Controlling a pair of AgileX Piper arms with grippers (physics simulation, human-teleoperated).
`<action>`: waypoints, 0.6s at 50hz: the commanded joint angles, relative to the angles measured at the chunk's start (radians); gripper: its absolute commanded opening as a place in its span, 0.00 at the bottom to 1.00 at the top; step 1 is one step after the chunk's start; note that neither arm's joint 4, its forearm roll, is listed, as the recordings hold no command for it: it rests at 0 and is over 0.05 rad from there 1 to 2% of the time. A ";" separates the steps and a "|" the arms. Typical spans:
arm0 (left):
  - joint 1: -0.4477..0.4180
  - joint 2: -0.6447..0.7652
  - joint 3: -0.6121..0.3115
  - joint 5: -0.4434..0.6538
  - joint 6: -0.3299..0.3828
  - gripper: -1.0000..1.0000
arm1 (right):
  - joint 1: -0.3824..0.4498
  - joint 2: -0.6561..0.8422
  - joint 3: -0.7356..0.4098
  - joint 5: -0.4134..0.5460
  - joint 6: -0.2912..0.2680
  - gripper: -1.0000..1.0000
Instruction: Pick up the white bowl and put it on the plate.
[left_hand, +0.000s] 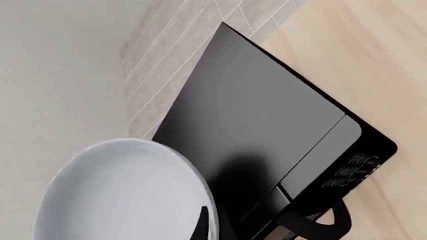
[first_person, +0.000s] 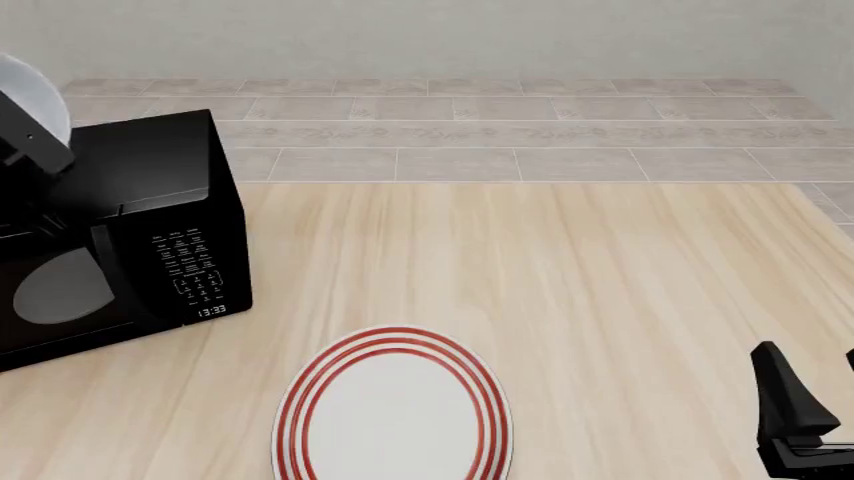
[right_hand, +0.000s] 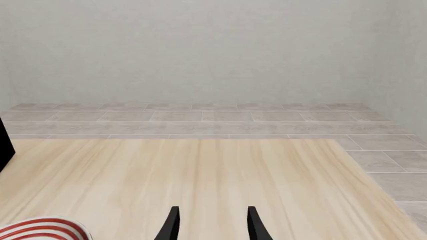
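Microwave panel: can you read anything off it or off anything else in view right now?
"13:33" on the small display at the bottom of the microwave control panel, front view.
Button labels above it: too small to read, in both front and left wrist views.
Plate and white bowl: no text.

white bowl (first_person: 38, 100) aloft (tilted), plate (first_person: 392, 408) flat

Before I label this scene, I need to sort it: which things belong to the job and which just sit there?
Job:
- white bowl, held up by the left gripper above the microwave
- plate, on the table near the front edge

Just there:
- microwave
- right gripper, open, idle
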 joint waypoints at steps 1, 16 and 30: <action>0.009 0.007 -0.004 0.010 -0.009 0.00 | 0.002 0.000 0.009 -0.009 0.000 1.00; -0.016 -0.114 -0.030 0.126 -0.004 0.00 | 0.002 0.000 0.009 -0.009 0.000 1.00; -0.135 -0.256 -0.096 0.312 -0.074 0.00 | 0.002 0.000 0.009 -0.009 0.000 1.00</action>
